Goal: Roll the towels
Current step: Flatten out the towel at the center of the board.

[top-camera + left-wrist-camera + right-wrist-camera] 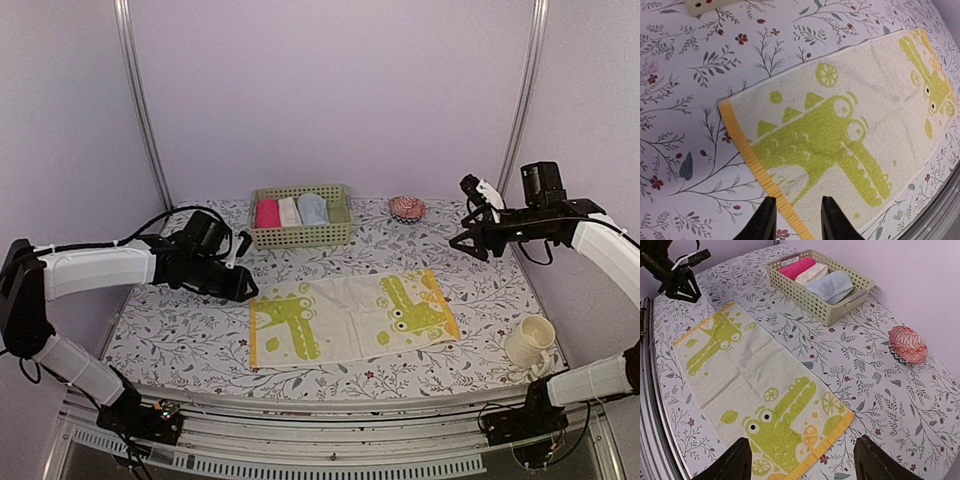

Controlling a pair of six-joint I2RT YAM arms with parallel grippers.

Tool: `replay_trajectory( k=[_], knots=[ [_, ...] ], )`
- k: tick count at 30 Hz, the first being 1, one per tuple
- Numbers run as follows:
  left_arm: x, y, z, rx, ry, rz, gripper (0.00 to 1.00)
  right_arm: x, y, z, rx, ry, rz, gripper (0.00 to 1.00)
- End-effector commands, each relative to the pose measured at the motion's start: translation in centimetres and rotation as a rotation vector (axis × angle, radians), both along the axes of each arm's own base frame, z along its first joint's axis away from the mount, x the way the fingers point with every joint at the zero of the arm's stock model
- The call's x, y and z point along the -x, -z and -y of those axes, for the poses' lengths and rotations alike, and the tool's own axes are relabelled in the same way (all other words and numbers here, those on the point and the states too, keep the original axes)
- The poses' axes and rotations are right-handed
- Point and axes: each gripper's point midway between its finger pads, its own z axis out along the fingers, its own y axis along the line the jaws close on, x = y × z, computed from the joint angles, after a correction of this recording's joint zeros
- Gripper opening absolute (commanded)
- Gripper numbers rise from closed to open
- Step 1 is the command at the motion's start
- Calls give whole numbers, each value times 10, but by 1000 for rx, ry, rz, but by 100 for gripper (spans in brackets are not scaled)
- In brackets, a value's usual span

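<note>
Floral tablecloth (170,330), lilac walls (330,90); yellow-green towel (350,320) flat; left gripper (798,200), right gripper (802,440) parted, empty

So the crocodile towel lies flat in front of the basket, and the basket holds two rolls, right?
No: the basket holds three: a pink roll, a cream-white roll and a light blue roll, per the right wrist view. The crocodile towel does lie flat.

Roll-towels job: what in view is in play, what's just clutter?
In play:
- crocodile-print towel, spread flat
- light blue towel, in the basket

Lying about:
- pink roll
- cream roll
- red patterned round object
- cream cup
</note>
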Motion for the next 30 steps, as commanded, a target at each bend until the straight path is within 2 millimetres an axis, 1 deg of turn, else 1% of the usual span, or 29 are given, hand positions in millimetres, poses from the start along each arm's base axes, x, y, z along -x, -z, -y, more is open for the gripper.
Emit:
replay_trajectory(
  k=[1,2,4,7,10,13,15,18,23,27,30],
  knots=[
    [44,25,6,19,72,-159,30,26,72,-8,115,-160,-191,54],
    [50,31,6,17,76,-179,30,28,86,-6,150,-175,-226,45],
    [62,41,7,11,91,-220,29,33,111,2,221,-182,-271,35],
    [80,56,8,-8,109,-271,28,45,144,11,320,-189,-320,27],
    [96,73,8,-37,123,-317,28,64,178,19,408,-229,-375,22],
    [106,85,5,-73,132,-346,28,73,207,28,482,-240,-419,15],
    [112,90,4,-73,133,-367,28,74,218,31,501,-232,-447,11],
    [119,97,0,-75,124,-392,28,74,226,29,492,-230,-469,10],
    [129,112,-14,-126,80,-438,29,81,240,28,500,-243,-503,9],
    [138,122,-25,-160,26,-484,29,97,253,31,540,-263,-557,7],
    [145,123,-34,-179,-16,-491,29,112,260,42,599,-270,-580,5]
  ],
)
